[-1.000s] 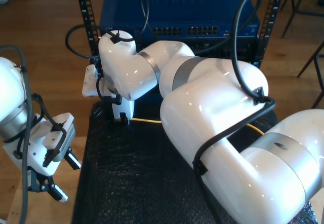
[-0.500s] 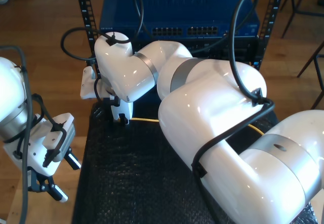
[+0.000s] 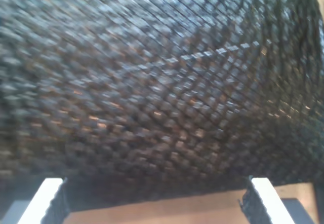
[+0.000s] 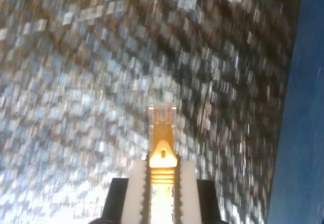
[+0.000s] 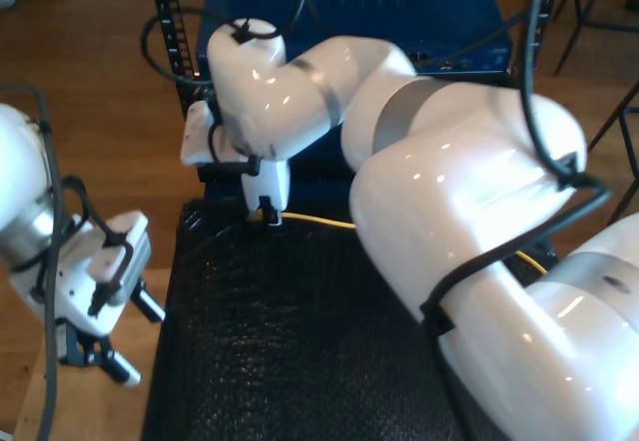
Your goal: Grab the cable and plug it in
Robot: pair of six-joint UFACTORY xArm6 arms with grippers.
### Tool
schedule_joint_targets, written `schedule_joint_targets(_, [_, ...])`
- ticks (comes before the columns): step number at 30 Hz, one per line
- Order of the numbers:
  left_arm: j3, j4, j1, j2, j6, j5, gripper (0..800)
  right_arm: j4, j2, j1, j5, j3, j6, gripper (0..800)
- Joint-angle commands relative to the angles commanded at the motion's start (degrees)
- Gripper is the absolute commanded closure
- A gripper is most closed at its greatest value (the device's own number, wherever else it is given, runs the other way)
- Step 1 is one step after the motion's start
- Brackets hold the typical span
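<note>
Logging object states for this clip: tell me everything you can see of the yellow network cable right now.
The cable is thin and pale yellow. My second gripper is shut on its plug end: the ribbed yellow boot sits between the white jaws, and the clear plastic plug sticks out past them over the black textured mat, near the blue switch. In the exterior view the cable runs from the gripper toward the exterior view's right, passing behind the white arm.

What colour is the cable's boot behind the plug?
Yellow-orange, behind the clear plug of the cable; the second wrist view shows it best.
</note>
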Motion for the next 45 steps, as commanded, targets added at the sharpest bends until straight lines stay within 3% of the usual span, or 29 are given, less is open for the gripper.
schedule_joint_targets(10, [-4.84,-3.78,-6.33,0.35,-3.6,3.6,0,3.78,-10.99,-3.87,-0.09,7.3,-2.37,794])
schedule_joint_targets(29, [-10.37,-9.23,-16.97,0.53,-11.52,3.6,0,13.01,-34.02,-15.21,1.23,26.9,-16.79,794])
schedule_joint_targets(45, [-16.09,-22.33,-21.63,1.85,-14.68,3.6,1,23.82,-47.47,-23.56,11.25,33.58,-27.87,794])
